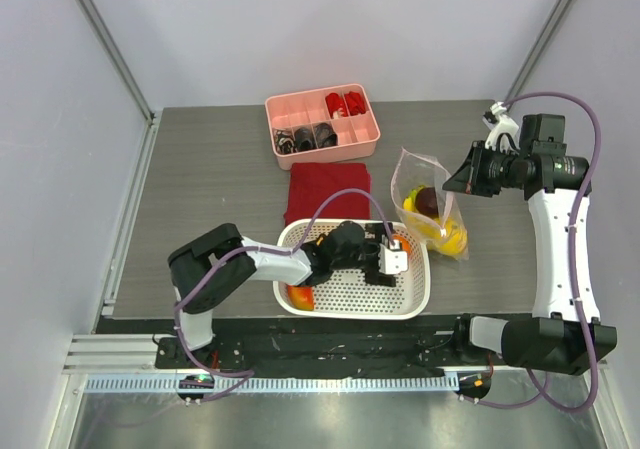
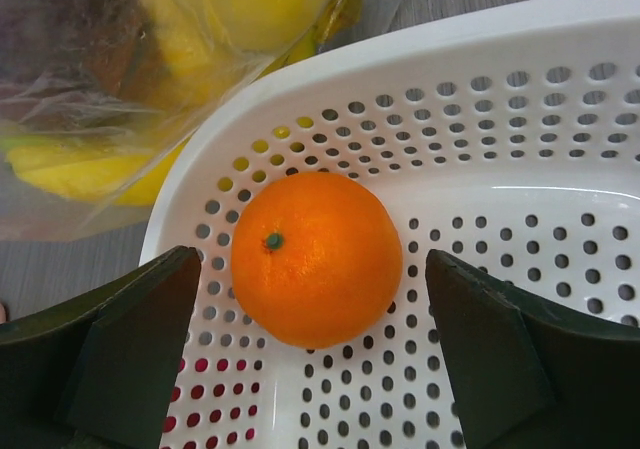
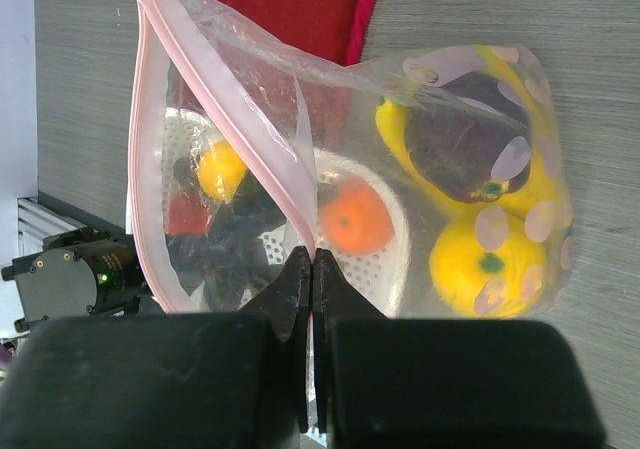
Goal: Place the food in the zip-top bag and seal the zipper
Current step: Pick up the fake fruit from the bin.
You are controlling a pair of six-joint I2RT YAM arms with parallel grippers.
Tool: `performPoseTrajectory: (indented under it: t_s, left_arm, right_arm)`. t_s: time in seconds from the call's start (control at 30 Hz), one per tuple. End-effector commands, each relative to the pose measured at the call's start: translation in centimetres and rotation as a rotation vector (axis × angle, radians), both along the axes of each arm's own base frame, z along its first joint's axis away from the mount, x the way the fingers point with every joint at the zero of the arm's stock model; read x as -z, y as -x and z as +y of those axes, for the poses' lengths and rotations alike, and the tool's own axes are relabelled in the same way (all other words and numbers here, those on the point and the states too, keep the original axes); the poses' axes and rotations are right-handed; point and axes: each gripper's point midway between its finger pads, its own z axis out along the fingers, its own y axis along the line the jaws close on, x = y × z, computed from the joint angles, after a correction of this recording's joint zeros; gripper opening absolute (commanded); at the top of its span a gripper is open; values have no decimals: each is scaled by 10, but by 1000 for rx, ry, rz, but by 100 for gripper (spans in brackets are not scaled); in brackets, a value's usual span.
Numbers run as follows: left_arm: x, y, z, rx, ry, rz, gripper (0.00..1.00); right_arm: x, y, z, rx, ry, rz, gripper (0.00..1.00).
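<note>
Wide-open left gripper point(image 2: 310, 259) low in basket point(image 1: 415, 294), jaws flanking orange point(image 2: 315, 264) untouched, orange partly hidden under the arm from above, right gripper point(image 3: 312, 269) pinched on rim of bag point(image 3: 250, 99), bag just right of basket, lemons point(image 3: 490, 259) and plum point(image 3: 460, 139) inside, mouth raised and pointing away from arms, red cloth point(image 1: 325, 189) and pink tray point(image 1: 372, 139) beyond.

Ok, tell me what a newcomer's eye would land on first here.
The bright orange, sitting in the white basket squarely between the wide-open fingers of the left gripper. Then, to the basket's right, the clear zip-top bag, pinched at its mouth by the shut right gripper, with yellow lemons and a dark plum showing through it.
</note>
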Motion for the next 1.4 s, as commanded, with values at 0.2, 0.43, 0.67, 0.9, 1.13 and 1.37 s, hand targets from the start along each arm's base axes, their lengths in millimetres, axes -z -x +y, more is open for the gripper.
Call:
performPoseTrajectory:
  t_s: [0.2,0.43,0.67,0.9,1.13,1.37]
  left_arm:
    - [-3,14,-13,87,16,34,88]
    - [17,15,-7,70,-43,63,91]
    - [10,10,-19,63,-28,78,91]
    - [6,9,-26,55,-31,111,80]
    - [-54,45,21,147,-37,115,57]
    - [-196,79,60,159,134,176,57]
  right_arm:
    - [-11,-9,-5,15,10,-39,1]
    - [-11,-5,-5,17,13,-42,1]
    - [-10,-6,-7,23,13,-41,1]
    - [-8,-7,-7,23,8,-33,1]
    - [-7,-12,-4,3,-12,-22,1]
    - [-5,-12,-3,-17,-12,-38,1]
